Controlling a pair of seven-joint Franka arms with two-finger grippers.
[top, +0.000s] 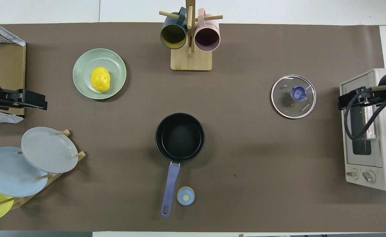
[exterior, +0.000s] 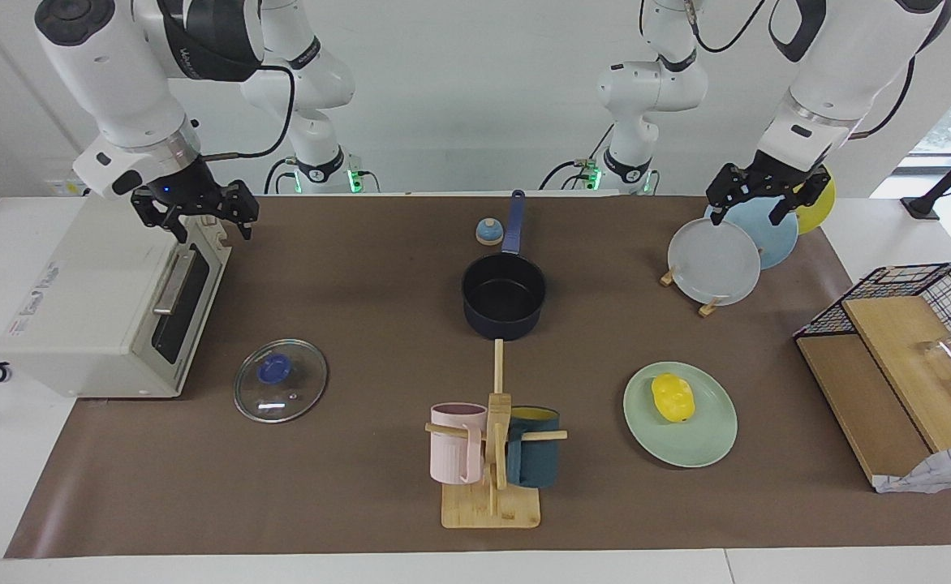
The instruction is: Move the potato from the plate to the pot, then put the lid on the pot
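The pot point(exterior: 504, 295) is being left empty mid-desk; the lid point(exterior: 281, 380) is lying toward the right arm's end, the potato point(exterior: 673, 397) on the plate point(exterior: 680, 414). Both the left claw point(exterior: 755, 194) and the right claw point(exterior: 197, 212) are being held wide, empty. The glossy potato is being held by neither. Both views are showing the claws raised — the left over the plate rack point(exterior: 727, 243), the right over the toaster oven point(exterior: 110, 312).

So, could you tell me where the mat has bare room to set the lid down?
Bare mat lies between the pot and the toaster oven, nearer the robots than the lid. It is crowded around the plate rack and mug stand.
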